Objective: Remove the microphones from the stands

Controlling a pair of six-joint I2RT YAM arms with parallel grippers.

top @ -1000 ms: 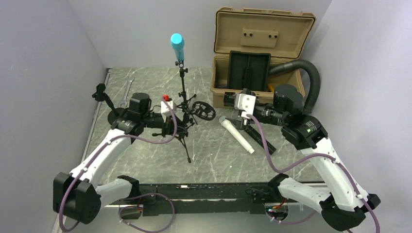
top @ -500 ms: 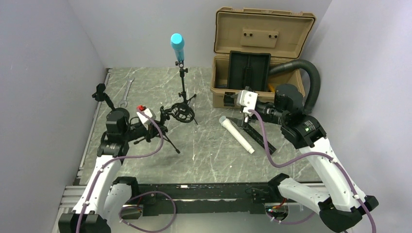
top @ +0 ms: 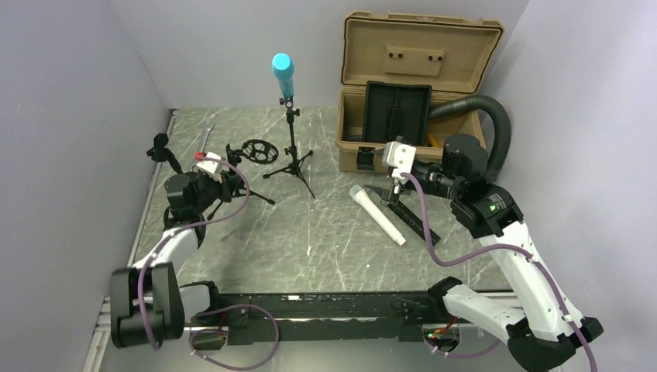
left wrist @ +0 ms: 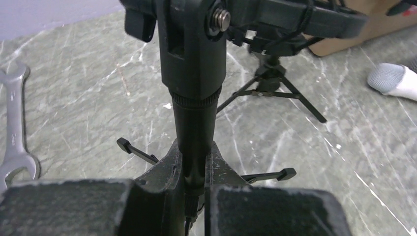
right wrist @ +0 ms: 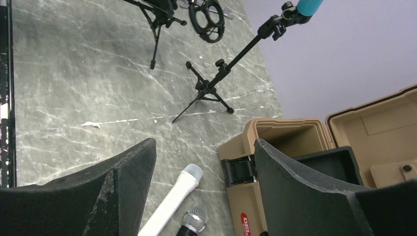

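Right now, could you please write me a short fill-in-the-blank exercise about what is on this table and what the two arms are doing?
1. The microphone on top of the tall upright stand is ____ in colour.
2. The left fingers are ____ on the pole of the small black stand.
3. The white microphone lies flat on the ____.
4. The right fingers are open and hold ____.
Missing words: blue; shut; table; nothing.

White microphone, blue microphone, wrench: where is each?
white microphone (top: pixel 377 216), top view, middle of its body.
blue microphone (top: pixel 282 74), top view, its blue body.
wrench (left wrist: pixel 16 120), left wrist view, its shaft.
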